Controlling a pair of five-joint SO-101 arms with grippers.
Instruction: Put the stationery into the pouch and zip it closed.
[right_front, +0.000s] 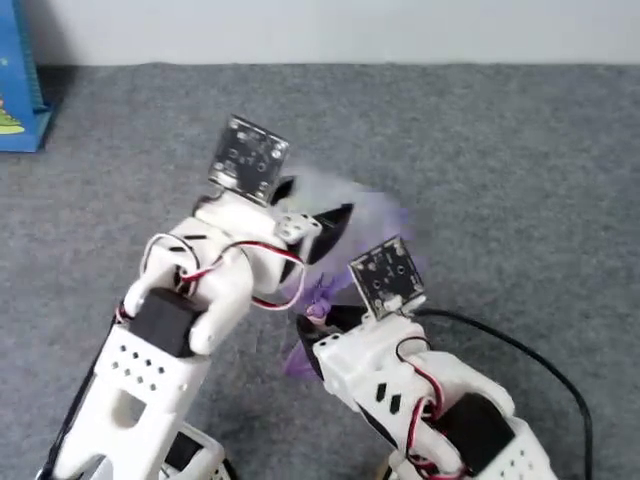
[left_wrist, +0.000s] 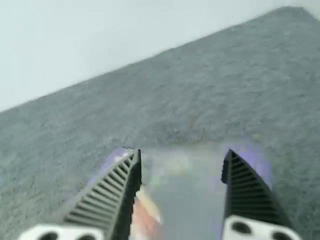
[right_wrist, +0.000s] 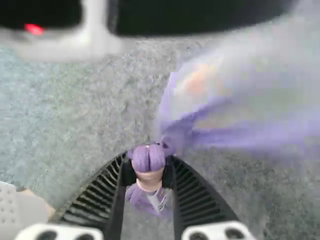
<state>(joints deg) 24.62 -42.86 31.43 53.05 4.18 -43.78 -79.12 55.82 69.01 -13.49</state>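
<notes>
Grasp: right gripper (right_wrist: 148, 162) clenched on purple zipper pull (right_wrist: 148, 154) at one end of soft translucent pouch with purple trim (right_wrist: 240, 100). Other arm: left gripper (left_wrist: 180, 159) released, fingers spread wide over the pouch, whose purple edges show outside both. Pouch lies blurred between the two grippers, near the middle of grey carpeted worktop (right_front: 500, 150). Coloured contents inside, indistinct.
</notes>
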